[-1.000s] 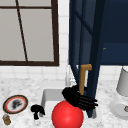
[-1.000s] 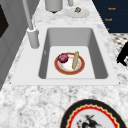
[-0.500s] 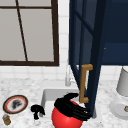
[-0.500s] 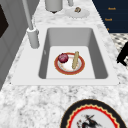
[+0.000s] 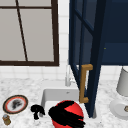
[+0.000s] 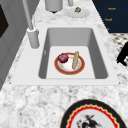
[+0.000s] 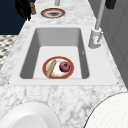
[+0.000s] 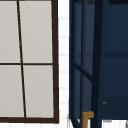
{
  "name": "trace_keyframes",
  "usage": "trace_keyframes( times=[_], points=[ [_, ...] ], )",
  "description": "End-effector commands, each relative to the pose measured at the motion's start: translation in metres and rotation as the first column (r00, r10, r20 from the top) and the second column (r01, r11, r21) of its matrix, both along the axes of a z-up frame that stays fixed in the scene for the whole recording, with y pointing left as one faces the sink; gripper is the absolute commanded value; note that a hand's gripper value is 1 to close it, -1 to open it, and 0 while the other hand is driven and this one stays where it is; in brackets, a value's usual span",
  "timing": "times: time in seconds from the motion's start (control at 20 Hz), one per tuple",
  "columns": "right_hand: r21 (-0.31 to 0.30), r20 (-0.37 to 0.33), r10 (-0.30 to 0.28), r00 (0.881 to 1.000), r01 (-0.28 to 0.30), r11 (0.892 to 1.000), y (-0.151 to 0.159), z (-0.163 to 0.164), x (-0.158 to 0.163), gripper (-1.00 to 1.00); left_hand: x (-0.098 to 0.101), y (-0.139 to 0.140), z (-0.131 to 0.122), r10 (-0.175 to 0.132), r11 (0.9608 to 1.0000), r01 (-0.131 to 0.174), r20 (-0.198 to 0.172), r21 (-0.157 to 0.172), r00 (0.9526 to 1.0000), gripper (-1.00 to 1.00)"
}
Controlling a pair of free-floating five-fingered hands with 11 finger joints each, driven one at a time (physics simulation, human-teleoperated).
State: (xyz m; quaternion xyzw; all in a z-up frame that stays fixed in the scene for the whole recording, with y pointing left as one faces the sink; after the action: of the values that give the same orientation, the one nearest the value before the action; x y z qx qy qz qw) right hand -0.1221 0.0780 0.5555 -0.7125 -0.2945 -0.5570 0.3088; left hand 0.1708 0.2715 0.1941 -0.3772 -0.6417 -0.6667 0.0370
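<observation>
At the bottom of the front view, the right hand (image 5: 65, 117) covers much of a red ball (image 5: 71, 110), whose underside the lower edge cuts off. In the left side view, a hand (image 6: 123, 54) is cut by the right edge, its fingers unclear. The patterned plate (image 6: 93, 116) runs off the bottom there.

counter (image 6: 37, 100): speckled marble, smooth | sink (image 6: 100, 60): matt white | cabinet handle (image 5: 83, 82): perhaps brass

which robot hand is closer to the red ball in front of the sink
Right. The right robot hand lies across the red ball in the front view, its fingers over the ball's face. The left robot hand hangs apart at the ball's left, beside the sink's rim.
</observation>
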Motion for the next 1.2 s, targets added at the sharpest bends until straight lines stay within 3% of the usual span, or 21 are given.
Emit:
trace_keyframes(
  times=[0.0,0.3,0.55,1.15],
  points=[
    [-0.008,-0.124,0.006,0.992,-0.007,1.000,0.000,-0.005,0.006,-1.00,0.000,0.000,0.000,0.000,1.0000,0.000,0.000,0.000,1.0000,0.00],
    [-0.129,-0.202,-0.016,0.979,-0.010,0.992,-0.009,-0.014,0.015,-1.00,0.000,0.000,0.000,0.000,1.0000,0.000,0.000,0.000,1.0000,0.00],
    [-0.176,-0.273,0.002,0.962,-0.052,0.983,-0.015,-0.020,0.019,-1.00,0.000,0.000,0.000,0.000,1.0000,0.000,0.000,0.000,1.0000,0.00],
    [-0.306,-0.420,-0.009,0.908,-0.133,0.943,-0.036,-0.034,0.030,-1.00,0.000,0.000,0.000,0.000,1.0000,0.000,0.000,0.000,1.0000,0.00]
  ],
)
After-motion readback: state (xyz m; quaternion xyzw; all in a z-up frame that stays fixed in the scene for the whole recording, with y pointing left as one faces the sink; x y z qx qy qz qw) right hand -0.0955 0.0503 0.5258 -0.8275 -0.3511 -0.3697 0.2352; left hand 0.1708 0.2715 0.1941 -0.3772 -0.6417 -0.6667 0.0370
